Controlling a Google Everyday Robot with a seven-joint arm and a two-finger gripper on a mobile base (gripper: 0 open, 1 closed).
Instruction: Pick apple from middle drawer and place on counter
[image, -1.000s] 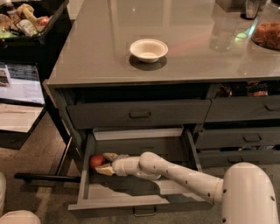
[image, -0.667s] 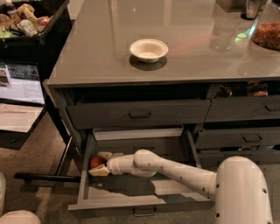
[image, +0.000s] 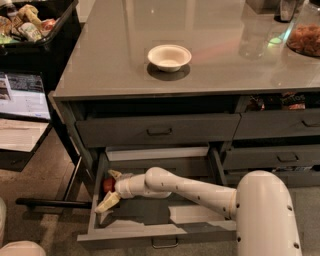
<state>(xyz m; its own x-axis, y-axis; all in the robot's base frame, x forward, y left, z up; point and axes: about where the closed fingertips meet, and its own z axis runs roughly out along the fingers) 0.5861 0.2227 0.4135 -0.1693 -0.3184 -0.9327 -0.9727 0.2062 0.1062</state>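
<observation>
Apple: the apple (image: 108, 184) lies about midway along the left side of the open middle drawer (image: 150, 231), close to its left wall and low on the floor of the box.
Pincer: the pincer (image: 105, 191) is inside the drawer at the apple, its two pale fingers (image: 107, 202) spread apart. One finger is above the fruit and one below it, so the apple sits in the gap, nearer the upper finger, and is not clamped.
Arm: the white arm (image: 200, 190) reaches in from the right, across the drawer's interior.
Tabletop: the grey tabletop (image: 100, 65) above carries a cream bowl (image: 169, 56), with bare surface to its left.
Risk: closing off-centre could squeeze the round apple out against the wall. A lift that is too steep could knock fruit or wrist on the shut upper drawer (image: 160, 131) overhanging the opening.
Change: the apple has kept its place. The pincer has pushed further left, and the lower finger now passes beyond the fruit instead of stopping beside it.
</observation>
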